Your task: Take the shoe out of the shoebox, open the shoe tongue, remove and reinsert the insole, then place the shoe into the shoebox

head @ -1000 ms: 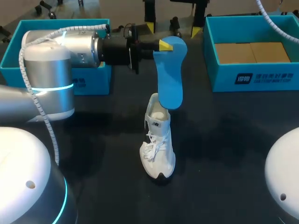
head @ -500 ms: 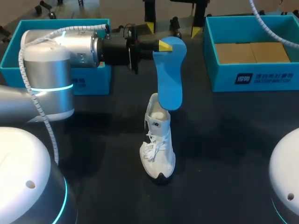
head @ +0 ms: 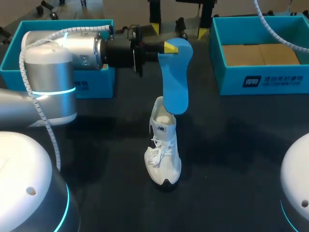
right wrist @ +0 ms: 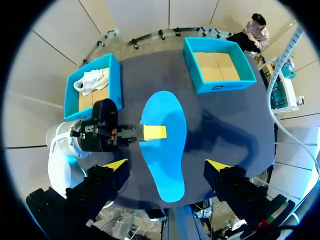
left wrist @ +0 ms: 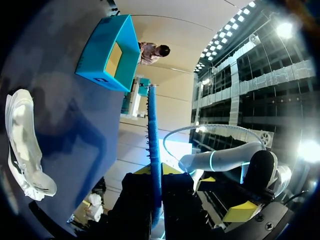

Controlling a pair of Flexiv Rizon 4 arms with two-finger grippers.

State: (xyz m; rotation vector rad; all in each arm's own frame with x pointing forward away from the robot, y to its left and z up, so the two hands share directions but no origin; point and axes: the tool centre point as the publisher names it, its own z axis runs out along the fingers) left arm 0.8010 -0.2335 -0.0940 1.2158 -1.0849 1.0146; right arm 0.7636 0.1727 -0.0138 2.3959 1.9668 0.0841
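Insole (head: 175, 82) is clamped in your left gripper (head: 170, 47) directly above the shoe (head: 163, 145), ready for reinsertion; your right gripper (right wrist: 165, 165) sits open.

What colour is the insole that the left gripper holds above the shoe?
The insole is plain bright blue; the right wrist view shows it best.

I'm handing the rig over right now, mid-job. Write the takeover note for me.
Left tool: shut on the blue insole, which is held flat over the white shoe.
Right tool: open, high above the table, holding nothing.
The shoe stands on the table between the two blue boxes. The right box holds no shoe; the left box holds a second shoe.
Done: shoe out, insole out.
Left: reinsert the insole, box the shoe.
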